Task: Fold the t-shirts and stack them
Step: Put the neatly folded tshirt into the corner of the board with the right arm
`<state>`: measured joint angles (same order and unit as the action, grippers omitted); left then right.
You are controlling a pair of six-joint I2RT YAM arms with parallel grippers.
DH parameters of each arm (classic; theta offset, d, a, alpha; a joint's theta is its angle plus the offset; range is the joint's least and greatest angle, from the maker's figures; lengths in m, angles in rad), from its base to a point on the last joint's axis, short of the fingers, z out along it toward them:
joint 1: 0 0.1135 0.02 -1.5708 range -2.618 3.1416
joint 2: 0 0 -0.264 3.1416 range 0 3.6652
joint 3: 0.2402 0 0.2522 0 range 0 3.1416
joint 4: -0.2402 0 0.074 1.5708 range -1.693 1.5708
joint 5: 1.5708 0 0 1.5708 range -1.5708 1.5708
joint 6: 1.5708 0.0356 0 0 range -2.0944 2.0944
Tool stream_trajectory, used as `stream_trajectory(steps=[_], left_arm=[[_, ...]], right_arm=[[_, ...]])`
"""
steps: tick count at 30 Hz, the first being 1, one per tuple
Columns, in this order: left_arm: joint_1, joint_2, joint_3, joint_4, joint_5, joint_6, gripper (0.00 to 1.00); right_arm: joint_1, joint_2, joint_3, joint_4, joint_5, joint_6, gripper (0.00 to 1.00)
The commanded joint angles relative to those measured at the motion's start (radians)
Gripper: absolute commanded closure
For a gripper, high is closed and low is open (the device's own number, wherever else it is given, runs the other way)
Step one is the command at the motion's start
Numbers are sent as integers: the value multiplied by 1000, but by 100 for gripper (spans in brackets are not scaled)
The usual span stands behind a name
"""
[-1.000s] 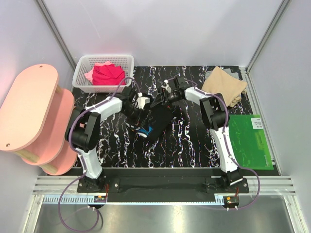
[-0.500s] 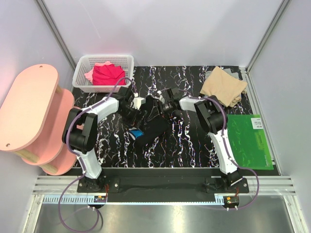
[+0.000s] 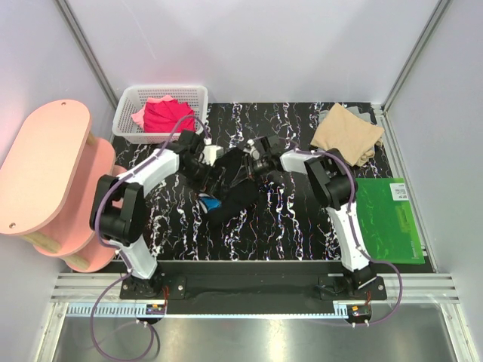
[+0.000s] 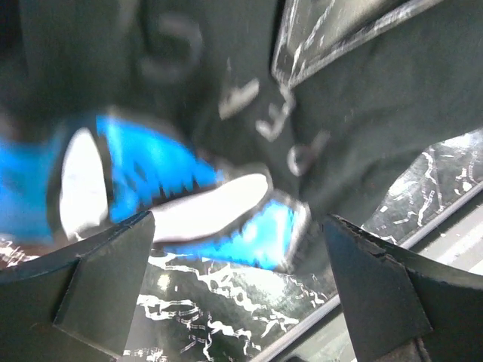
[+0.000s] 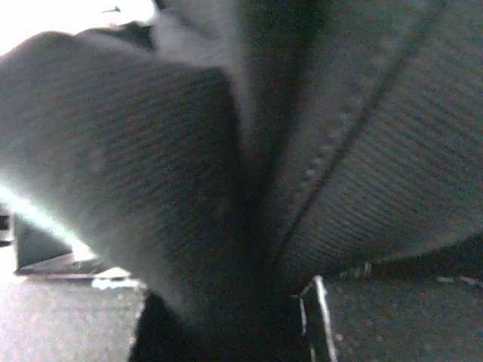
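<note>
The right gripper (image 3: 251,161), open a second ago, now closes on a fold of the black t-shirt (image 3: 235,197), which bunches into a narrower strip. The left gripper (image 3: 207,173) sits slightly farther left.

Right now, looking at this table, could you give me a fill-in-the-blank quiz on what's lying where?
The red t-shirt lies in the white ____.
The flat board at the right is coloured ____.
The black t-shirt has a print in white and ____.
Missing words: basket; green; blue.
</note>
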<state>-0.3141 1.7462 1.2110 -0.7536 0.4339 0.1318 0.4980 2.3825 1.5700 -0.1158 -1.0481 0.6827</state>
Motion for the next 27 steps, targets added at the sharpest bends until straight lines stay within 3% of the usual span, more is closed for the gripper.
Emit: stream_trajectory(steps=[1, 5, 9, 16, 27], left_arm=[[44, -111, 125, -61, -23, 37, 1], [98, -198, 212, -128, -115, 95, 1], [205, -235, 283, -188, -98, 115, 1], [268, -307, 180, -199, -83, 144, 1], [285, -344, 111, -197, -47, 154, 1]], right_arm=[[-131, -187, 64, 11, 23, 76, 100], [-292, -255, 122, 16, 16, 127, 100], [-418, -273, 189, 16, 7, 172, 100], [-597, -261, 277, 13, -15, 224, 100], [-811, -264, 245, 5, -9, 225, 100]])
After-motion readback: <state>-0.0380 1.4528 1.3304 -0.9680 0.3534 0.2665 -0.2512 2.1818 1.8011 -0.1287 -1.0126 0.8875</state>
